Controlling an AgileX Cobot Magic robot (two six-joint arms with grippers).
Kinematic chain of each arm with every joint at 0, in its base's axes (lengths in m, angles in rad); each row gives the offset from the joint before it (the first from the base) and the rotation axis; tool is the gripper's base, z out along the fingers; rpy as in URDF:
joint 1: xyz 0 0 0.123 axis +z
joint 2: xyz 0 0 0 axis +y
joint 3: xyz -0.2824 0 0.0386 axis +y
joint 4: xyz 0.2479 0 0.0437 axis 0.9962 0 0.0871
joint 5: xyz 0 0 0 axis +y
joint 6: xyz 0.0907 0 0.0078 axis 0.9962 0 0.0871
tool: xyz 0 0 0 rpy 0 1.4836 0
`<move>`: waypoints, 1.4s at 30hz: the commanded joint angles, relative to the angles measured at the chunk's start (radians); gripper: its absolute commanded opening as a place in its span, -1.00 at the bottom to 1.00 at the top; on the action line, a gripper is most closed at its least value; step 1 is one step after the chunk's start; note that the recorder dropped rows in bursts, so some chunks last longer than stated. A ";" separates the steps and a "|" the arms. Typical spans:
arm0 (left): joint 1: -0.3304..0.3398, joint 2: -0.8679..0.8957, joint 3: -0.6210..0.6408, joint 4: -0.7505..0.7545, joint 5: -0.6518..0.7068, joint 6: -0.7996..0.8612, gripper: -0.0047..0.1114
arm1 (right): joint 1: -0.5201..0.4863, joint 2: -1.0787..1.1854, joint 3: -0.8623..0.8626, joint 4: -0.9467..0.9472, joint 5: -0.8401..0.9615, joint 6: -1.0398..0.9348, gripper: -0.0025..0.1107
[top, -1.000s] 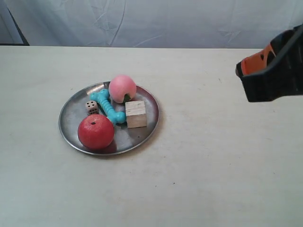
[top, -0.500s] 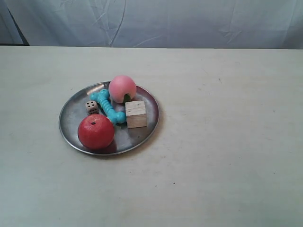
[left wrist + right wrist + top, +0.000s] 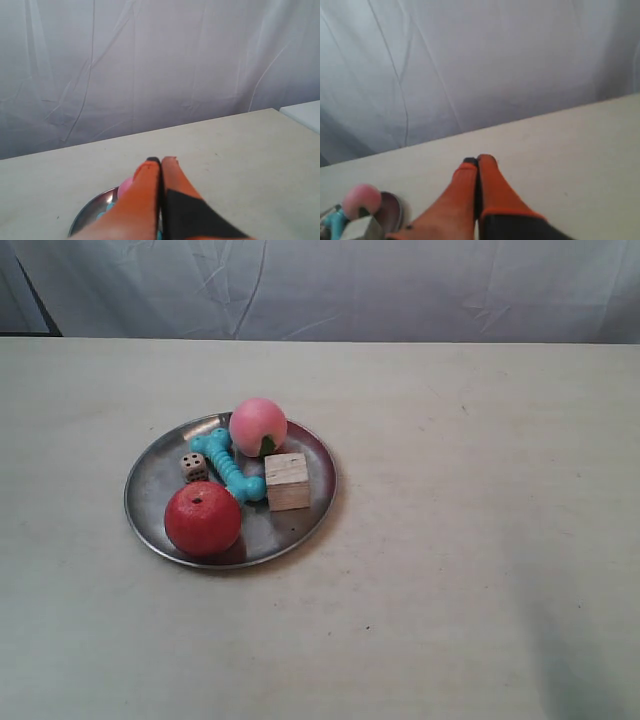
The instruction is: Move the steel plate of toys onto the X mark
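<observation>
The steel plate (image 3: 150, 485) rests on the cream table, left of centre. It holds the red apple (image 3: 203, 519), pink peach (image 3: 258, 426), teal bone (image 3: 228, 467), wooden cube (image 3: 287, 481) and die (image 3: 193, 467). A tiny dark speck (image 3: 367, 627) lies on the table in front of the plate, too small to tell whether it is the X mark. No arm shows in the exterior view. My left gripper (image 3: 160, 161) is shut and empty high up and well back from the plate (image 3: 92, 207) and peach (image 3: 126, 186). My right gripper (image 3: 478, 160) is shut and empty, off to the side of the plate (image 3: 392, 210) and peach (image 3: 362, 198).
A wrinkled pale curtain (image 3: 330, 285) hangs behind the table's far edge. A soft shadow (image 3: 590, 670) falls on the tabletop at the lower right of the exterior view. A table corner (image 3: 300, 112) shows in the left wrist view.
The arm at the exterior view's right has left that view. The plate and its toys have stayed in place.
</observation>
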 commanded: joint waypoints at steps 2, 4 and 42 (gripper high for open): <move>-0.007 -0.006 0.003 -0.003 0.006 -0.002 -0.91 | -0.045 -0.082 0.210 0.002 -0.017 -0.002 -0.97; -0.007 -0.006 0.003 -0.005 0.006 -0.002 -0.91 | -0.051 -0.088 0.269 0.002 -0.014 -0.002 -0.97; -0.004 -0.134 0.449 -0.079 -0.507 0.006 -0.91 | -0.051 -0.088 0.269 0.003 -0.102 -0.004 -0.97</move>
